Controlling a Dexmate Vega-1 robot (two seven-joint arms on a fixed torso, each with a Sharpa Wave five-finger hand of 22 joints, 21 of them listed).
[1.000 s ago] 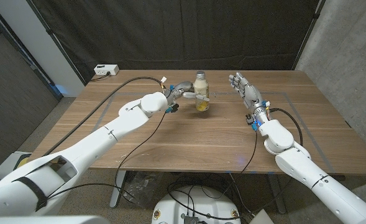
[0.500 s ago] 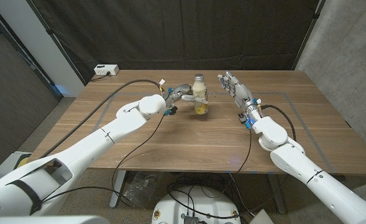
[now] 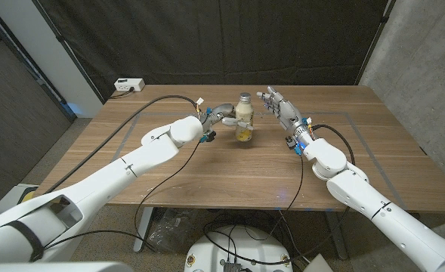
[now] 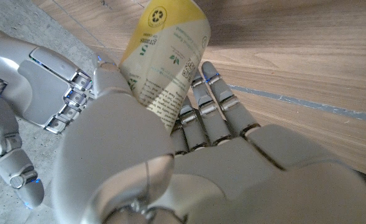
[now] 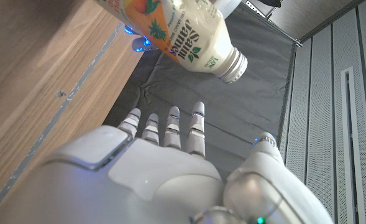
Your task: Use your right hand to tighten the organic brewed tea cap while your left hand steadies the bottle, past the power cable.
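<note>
The tea bottle (image 3: 243,116) is held upright in the air above the counter (image 3: 230,170), gripped around its labelled body by the left hand (image 3: 220,115). It looks rigid and smooth, likely slippery; its small ribbed cap (image 3: 244,97) is the place to grip. The right hand (image 3: 281,108) hovers just beside the bottle, fingers spread, empty. A black cable (image 3: 162,98) lies left of the bottle; nothing blocks the cap.

Overhead head view; close wrist views
</note>
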